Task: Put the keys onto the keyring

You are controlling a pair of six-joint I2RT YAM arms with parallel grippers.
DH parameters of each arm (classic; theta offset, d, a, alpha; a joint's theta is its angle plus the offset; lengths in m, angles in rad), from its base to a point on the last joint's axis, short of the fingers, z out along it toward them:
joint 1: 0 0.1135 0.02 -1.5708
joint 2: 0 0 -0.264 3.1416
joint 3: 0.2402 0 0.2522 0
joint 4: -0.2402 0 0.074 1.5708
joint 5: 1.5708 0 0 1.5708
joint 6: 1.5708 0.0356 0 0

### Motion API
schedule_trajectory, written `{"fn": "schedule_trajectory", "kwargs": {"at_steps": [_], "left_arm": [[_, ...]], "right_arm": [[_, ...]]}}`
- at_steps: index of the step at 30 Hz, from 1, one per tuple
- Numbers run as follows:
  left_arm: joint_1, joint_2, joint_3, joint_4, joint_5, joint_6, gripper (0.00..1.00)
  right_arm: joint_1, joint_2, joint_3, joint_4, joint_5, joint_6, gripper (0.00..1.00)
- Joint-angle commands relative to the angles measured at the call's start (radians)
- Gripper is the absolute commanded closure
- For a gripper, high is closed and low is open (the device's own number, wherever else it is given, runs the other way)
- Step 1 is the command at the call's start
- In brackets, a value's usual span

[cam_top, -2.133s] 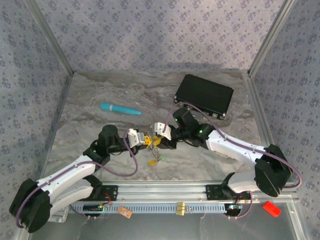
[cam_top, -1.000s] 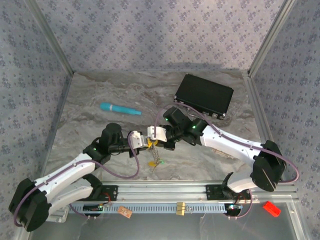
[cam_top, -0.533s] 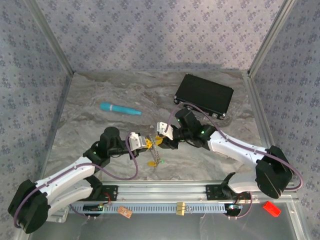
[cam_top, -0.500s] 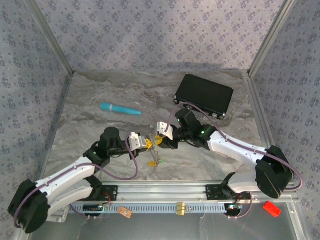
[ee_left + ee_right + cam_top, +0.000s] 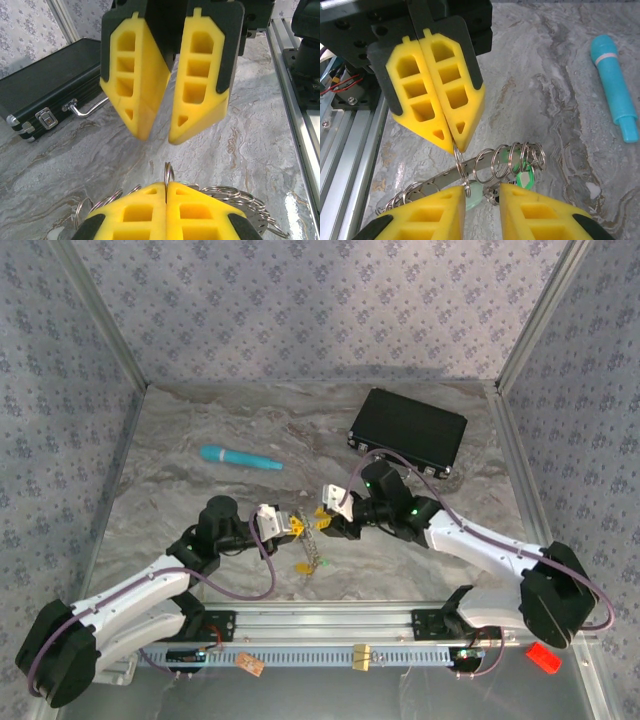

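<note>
We have the left gripper (image 5: 454,145) with pads pressed together, pinching a small split ring (image 5: 459,160) edge-on. We read that as holding the keyring (image 5: 442,174) up off the marble-look table (image 5: 545,75), so the bunch hangs free and the other arm has something fixed to work against.

The keyring is in the air between the two grippers. Its band curves under the left tips with a row of wire loops threaded on it. The green key (image 5: 524,178) and the pale teal key (image 5: 472,196) dangle from it, right at the mouth of the right gripper (image 5: 157,137).

The right gripper is spread, with nothing between its pads and its tips facing the left tips, just apart. Our guess is that it's lined up to take a key or loop. The risk is that the loops are bunched, so it's easy to catch the wrong one.

The teal stick (image 5: 614,85) and black case (image 5: 45,95) sit well apart and aren't involved.
</note>
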Motion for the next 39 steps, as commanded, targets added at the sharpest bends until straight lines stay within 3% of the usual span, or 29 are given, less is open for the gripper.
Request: {"fn": "schedule_trajectory", "kwargs": {"at_steps": [1, 13, 18, 21, 23, 26, 28, 33, 39], "left_arm": [[-0.008, -0.012, 0.007, 0.077, 0.014, -0.008, 1.00], [-0.008, -0.005, 0.010, 0.085, 0.021, -0.010, 1.00], [-0.008, -0.006, 0.010, 0.089, 0.022, -0.010, 1.00], [-0.009, -0.004, 0.010, 0.088, 0.021, -0.010, 1.00], [-0.009, -0.008, 0.012, 0.081, 0.014, -0.010, 1.00], [-0.009, -0.008, 0.027, 0.030, -0.002, 0.008, 0.86], [-0.009, -0.006, 0.043, -0.018, -0.005, 0.028, 0.83], [-0.008, 0.004, 0.063, -0.050, -0.001, 0.047, 0.83], [-0.009, 0.019, 0.076, -0.047, 0.010, 0.051, 0.89]], "right_arm": [[0.010, -0.005, 0.005, 0.020, -0.022, 0.004, 0.73], [0.033, 0.083, 0.056, 0.046, -0.036, 0.009, 0.75], [0.034, 0.096, 0.067, 0.055, -0.038, 0.014, 0.83], [0.037, 0.101, 0.075, 0.043, -0.035, 0.009, 0.96], [0.039, 0.100, 0.089, 0.007, -0.016, -0.008, 1.00], [0.048, 0.098, 0.133, -0.101, 0.027, -0.068, 1.00], [0.061, 0.099, 0.172, -0.183, 0.058, -0.117, 1.00], [0.105, 0.133, 0.268, -0.370, 0.140, -0.231, 1.00], [0.140, 0.164, 0.325, -0.435, 0.174, -0.274, 1.00]]}}
